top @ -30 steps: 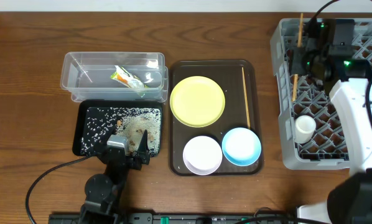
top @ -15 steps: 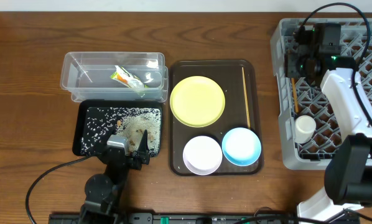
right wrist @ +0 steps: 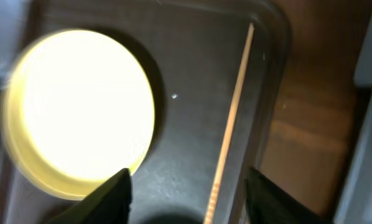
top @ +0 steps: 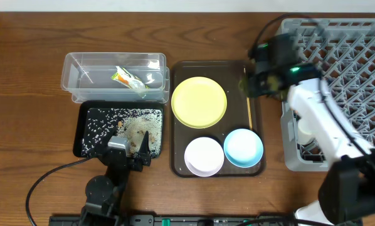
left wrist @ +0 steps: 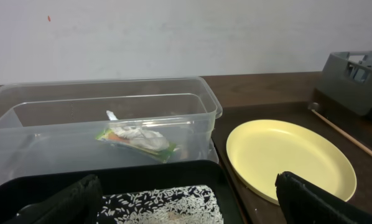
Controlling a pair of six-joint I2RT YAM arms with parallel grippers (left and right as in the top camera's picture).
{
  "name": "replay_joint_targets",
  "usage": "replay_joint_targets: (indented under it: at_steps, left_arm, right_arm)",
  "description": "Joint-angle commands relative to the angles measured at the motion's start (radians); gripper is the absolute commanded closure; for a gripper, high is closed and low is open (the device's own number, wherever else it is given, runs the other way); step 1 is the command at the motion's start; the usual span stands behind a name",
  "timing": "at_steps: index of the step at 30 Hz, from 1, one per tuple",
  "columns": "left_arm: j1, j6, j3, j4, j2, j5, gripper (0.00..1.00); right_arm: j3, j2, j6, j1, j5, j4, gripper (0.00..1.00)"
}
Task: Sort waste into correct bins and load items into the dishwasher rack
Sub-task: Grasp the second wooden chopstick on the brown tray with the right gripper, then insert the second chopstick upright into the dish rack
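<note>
My right gripper [top: 249, 85] hovers open over the far right corner of the brown serving tray [top: 181, 119]. A single wooden chopstick [right wrist: 232, 124] lies on the tray below, between its fingers [right wrist: 114, 199]. The yellow plate [top: 199, 102], white bowl [top: 204, 156] and blue bowl [top: 243, 147] rest on that tray. The grey rack [top: 363, 37] stands at the right. The wrapper [top: 128, 79] lies in the clear tub [top: 74, 63]. Rice crumbs [left wrist: 167, 202] cover the black tray [top: 87, 110], over whose near edge my left gripper [left wrist: 192, 205] stands open and empty.
A white cup [top: 302, 133] shows partly at the rack's left side, beside my right arm. The tub and the black tray sit one behind the other left of the serving tray. Bare wooden table lies at the far left and along the back.
My right gripper opened and left a chopstick lying in the rack. The right arm then swung left from the rack to above the serving tray. The left arm stayed still.
</note>
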Motion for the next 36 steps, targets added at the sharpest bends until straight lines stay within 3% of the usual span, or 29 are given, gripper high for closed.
replay_joint_targets:
  at_steps: [1, 6, 12, 13, 16, 18, 26, 36]
  left_arm:
    - [0.006, 0.010, -0.023, -0.028, -0.006, -0.009, 0.09]
    - [0.006, 0.010, -0.023, -0.028, -0.006, -0.009, 0.09]
    - [0.006, 0.010, -0.023, -0.028, -0.006, -0.009, 0.09]
    - [0.006, 0.010, -0.023, -0.028, -0.006, -0.009, 0.09]
    - [0.006, 0.010, -0.023, -0.028, -0.006, -0.009, 0.09]
    - [0.006, 0.010, -0.023, -0.028, -0.006, -0.009, 0.09]
    - [0.006, 0.010, -0.023, -0.028, -0.006, -0.009, 0.09]
    - [0.006, 0.010, -0.023, -0.028, -0.006, -0.009, 0.09]
  right_arm:
    - [-0.055, 0.068, 0.165, 0.052, 0.300, 0.035, 0.53]
    - [-0.089, 0.178, 0.167, 0.058, 0.262, 0.124, 0.64]
    - [-0.089, 0.297, 0.159, 0.051, 0.240, 0.143, 0.65]
    - [-0.089, 0.310, 0.159, 0.051, 0.221, 0.143, 0.68]
    - [-0.088, 0.318, 0.120, 0.051, 0.141, 0.140, 0.92]
    - [-0.084, 0.303, 0.103, 0.051, 0.100, 0.137, 0.99]
    - [-0.025, 0.120, 0.090, -0.002, 0.094, 0.060, 0.99]
    - [0.003, -0.107, 0.029, -0.253, 0.203, 0.123, 0.99]
